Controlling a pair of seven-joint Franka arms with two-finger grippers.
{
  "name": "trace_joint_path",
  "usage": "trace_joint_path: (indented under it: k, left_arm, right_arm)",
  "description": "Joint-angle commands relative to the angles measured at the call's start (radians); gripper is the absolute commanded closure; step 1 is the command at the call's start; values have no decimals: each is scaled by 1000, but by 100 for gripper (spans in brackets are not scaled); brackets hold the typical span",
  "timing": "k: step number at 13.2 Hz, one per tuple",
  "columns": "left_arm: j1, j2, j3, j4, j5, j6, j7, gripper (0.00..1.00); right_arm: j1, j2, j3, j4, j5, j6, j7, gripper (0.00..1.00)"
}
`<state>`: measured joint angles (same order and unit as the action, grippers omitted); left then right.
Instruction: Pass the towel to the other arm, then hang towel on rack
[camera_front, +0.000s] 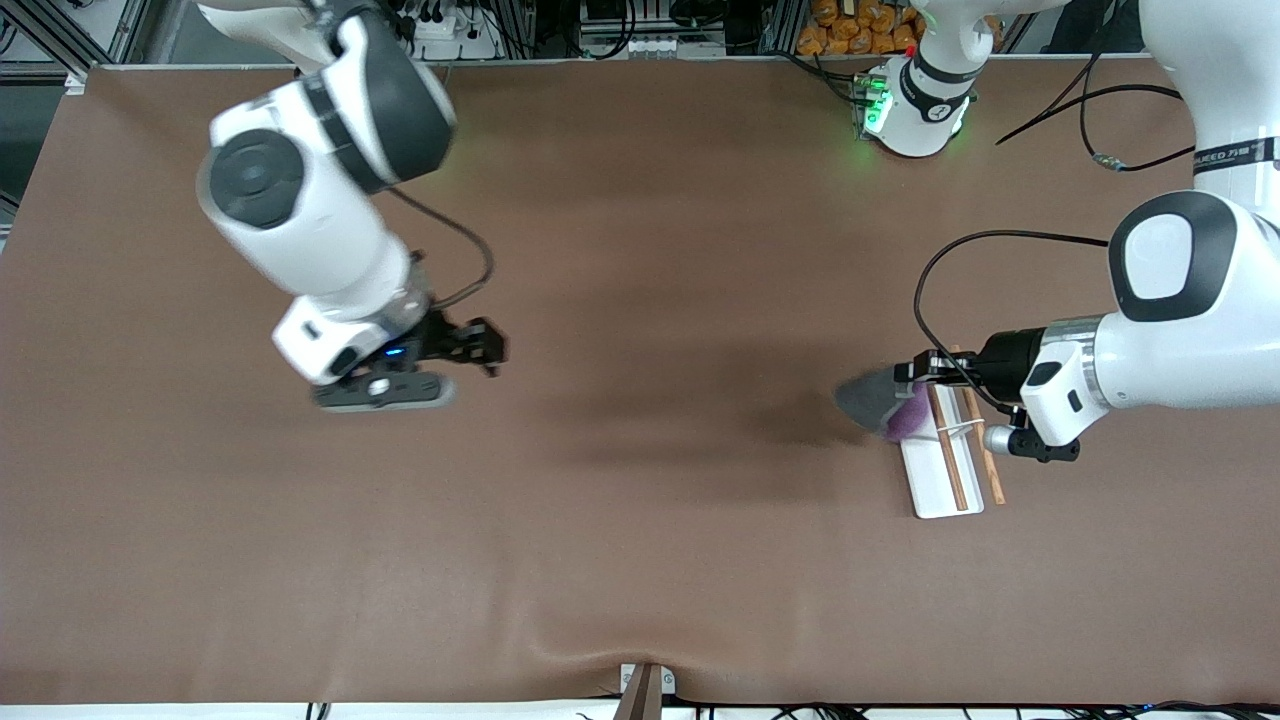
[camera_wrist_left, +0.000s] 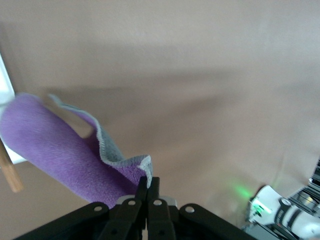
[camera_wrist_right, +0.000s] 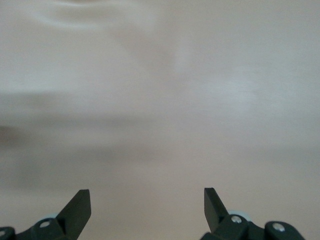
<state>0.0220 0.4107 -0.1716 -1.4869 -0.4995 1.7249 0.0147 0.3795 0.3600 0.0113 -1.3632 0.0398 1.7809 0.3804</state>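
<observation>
The towel (camera_front: 872, 400), grey on one face and purple on the other, hangs from my left gripper (camera_front: 908, 373), which is shut on its corner. It dangles over the end of the rack (camera_front: 943, 468) that lies farther from the front camera. The rack is a white base with two wooden rods, toward the left arm's end of the table. In the left wrist view the purple towel (camera_wrist_left: 55, 150) curls away from the pinching left gripper (camera_wrist_left: 148, 182), beside a wooden rod (camera_wrist_left: 10, 172). My right gripper (camera_front: 488, 348) hovers open over bare table toward the right arm's end; in its wrist view the right gripper (camera_wrist_right: 147, 200) has nothing between its fingers.
A brown cloth (camera_front: 640, 520) covers the whole table. Cables and a lit control box (camera_front: 872, 105) sit along the edge by the arm bases. A small bracket (camera_front: 645, 685) sticks up at the edge nearest the front camera.
</observation>
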Motion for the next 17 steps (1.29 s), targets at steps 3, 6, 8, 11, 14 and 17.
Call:
trace_joint_path:
  k: [3,6,8,11,14,17]
  left_arm:
    - [10,22,0,25,143,27,13,100]
    - [42,22,6,25,196,27,103,100]
    - [107,19,4,22,197,24,169,100]
    - [176,16,4,16,196,16,252,100]
    - [237,17,4,11,196,-14,345,100]
    - [268,22,6,10,197,-28,381,100]
  right_arm:
    - [-187,-223,19,-246,-21,-44,-193,0]
    - [-311,-289,19,-258,-21,-113,-348,0]
    - [-391,-325,19,-258,-21,-147,-486,0]
    - [-436,-368,18,-258,-24,-159,-518,0]
    - [-472,-378,19,-246,-31,-194,-489,0]
    - [-472,-378,24,-229,-18,-248,-315,0]
